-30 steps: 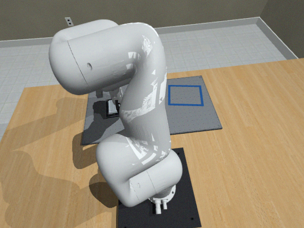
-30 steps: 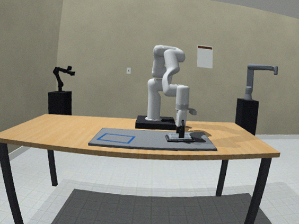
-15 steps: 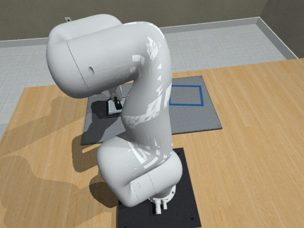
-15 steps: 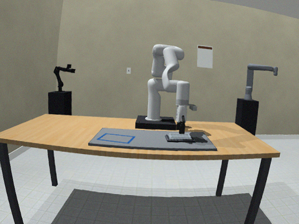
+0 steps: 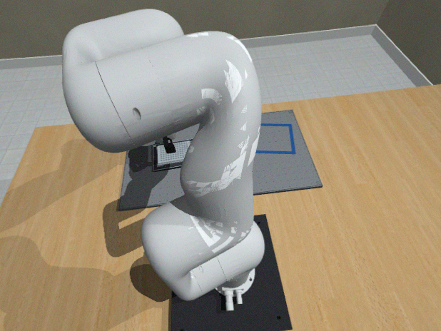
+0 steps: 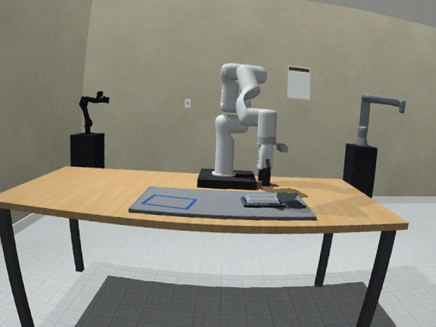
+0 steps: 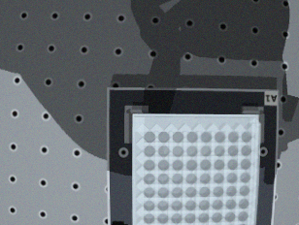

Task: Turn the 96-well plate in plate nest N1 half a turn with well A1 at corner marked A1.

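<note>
96-well plate lies in its nest, claw hanging open above it

plate nest n1, a black square frame (image 7: 116,121) with a small white "a1" label (image 7: 271,98) at one corner, sits on the grey perforated metal board (image 6: 216,208) that lies on the long light wooden table (image 6: 93,192). the translucent white 96-well plate (image 7: 194,165) rests inside that frame, its grid of round wells facing up. from the wrist view its near edge runs parallel to the frame's inner edge, with pale corner locators (image 7: 130,112) showing just outside the plate. i cannot tell from here which corner of the plate is cut off.

the white jointed robot arm (image 6: 238,113) stands on a black base plate (image 6: 206,180) at the far side of the table and bends down toward the nest end of the board. its black two-finger claw (image 6: 264,174) hangs above the plate, apart from it, with the jaws spread wide and nothing between them. from overhead, one dark finger (image 5: 168,144) peeks out under the arm's bulk, over the plate (image 5: 173,154).

a blue tape rectangle (image 6: 168,202) marks the other end of the grey board, well apart from the nest. the arm's shadow falls across the board and the nest.
</note>
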Motion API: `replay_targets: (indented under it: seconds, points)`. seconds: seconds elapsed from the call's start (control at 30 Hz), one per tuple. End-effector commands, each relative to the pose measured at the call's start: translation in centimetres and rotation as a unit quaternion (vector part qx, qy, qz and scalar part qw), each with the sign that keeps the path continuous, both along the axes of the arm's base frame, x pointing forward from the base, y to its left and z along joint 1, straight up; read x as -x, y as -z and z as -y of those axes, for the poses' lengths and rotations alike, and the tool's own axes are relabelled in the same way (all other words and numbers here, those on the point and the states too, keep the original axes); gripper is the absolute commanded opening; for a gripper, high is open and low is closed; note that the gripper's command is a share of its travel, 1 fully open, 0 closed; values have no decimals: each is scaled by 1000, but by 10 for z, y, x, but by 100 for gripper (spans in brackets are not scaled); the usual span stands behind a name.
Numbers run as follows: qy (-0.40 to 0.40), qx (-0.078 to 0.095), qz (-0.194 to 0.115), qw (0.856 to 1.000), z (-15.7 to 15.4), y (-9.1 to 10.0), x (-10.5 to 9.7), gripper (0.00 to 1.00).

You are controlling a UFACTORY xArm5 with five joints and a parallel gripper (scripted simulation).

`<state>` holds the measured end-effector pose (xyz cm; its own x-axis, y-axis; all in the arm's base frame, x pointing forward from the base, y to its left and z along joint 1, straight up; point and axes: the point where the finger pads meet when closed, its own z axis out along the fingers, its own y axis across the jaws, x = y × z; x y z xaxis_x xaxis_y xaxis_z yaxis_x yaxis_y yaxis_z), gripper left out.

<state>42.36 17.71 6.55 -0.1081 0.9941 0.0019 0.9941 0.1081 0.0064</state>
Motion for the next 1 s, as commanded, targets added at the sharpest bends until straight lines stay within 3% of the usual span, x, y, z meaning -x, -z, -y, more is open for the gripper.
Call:
replay_targets:
  seconds: [0.0,0.23,0.97]
  points:
    - [0,-2,1,1000,0,-12,-1,100]
    - [0,-2,1,1000,0,-29,-1,100]
    - [0,-2,1,1000,0,-29,-1,100]
